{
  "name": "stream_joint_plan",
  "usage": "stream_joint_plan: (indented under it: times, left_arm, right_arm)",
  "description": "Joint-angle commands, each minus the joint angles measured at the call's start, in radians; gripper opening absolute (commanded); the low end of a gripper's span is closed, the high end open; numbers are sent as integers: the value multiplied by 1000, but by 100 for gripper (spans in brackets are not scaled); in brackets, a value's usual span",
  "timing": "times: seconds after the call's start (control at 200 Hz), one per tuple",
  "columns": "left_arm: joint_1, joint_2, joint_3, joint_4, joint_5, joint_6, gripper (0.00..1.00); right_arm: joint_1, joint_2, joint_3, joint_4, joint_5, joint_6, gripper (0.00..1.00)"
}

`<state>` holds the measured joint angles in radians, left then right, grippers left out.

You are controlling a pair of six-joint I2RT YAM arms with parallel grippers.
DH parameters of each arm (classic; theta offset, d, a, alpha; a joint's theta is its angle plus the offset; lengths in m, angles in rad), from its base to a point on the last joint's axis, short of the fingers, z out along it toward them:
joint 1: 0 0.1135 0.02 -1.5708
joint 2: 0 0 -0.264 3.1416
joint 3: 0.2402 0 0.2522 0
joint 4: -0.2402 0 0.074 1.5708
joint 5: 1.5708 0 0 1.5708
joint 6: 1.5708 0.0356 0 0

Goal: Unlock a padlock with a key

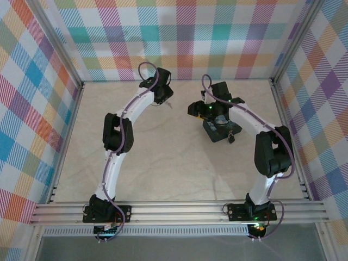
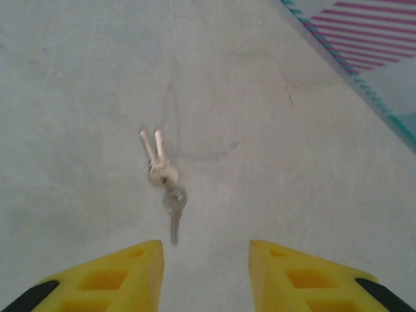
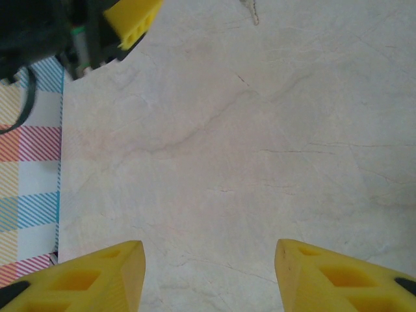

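Since the key (image 2: 174,218) lies flat just ahead of the left gripper (image 2: 206,253), its fingers hang apart, ready to straddle it. The right gripper (image 3: 208,253) gapes empty, the padlock (image 1: 231,138) seemingly behind its fingers.

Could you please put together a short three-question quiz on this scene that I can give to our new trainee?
1. True or false: the left gripper is shut on the keys.
2. What lies between the fingers of the right gripper? A the keys; B bare table; C the left gripper.
3. Fill in: in the left wrist view, ___ keys lie joined together.
Key: 1 false, its jaws stand open and the keys lie on the table ahead of them; 2 B; 3 three.
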<state>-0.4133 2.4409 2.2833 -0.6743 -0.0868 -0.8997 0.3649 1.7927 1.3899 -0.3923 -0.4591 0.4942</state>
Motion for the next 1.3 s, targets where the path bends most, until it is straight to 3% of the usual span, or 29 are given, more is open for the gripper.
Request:
stream_joint_plan:
  times: [0.0,0.105,0.275,0.455,0.85,1.025,1.295]
  left_arm:
    - [4,103,96,-39,-3,-139,36]
    - [7,171,161,-67,-31,-206,31]
    - [11,234,180,-17,26,-267,28]
    - [11,252,189,-27,25,-261,28]
    - [22,263,186,-64,37,-260,13]
    - [26,255,185,-82,29,-238,2]
    - [25,184,105,-83,7,-191,0]
  right_arm:
    - [23,-29,-25,22,8,27,55]
    - [31,-49,-61,34,1,38,54]
    - [36,-81,-87,31,-1,29,54]
    - [37,-95,-95,24,-5,17,55]
    - [37,-140,-115,10,-9,15,55]
    - [38,-153,-121,3,-4,12,56]
    - [37,-164,-122,-11,20,6,57]
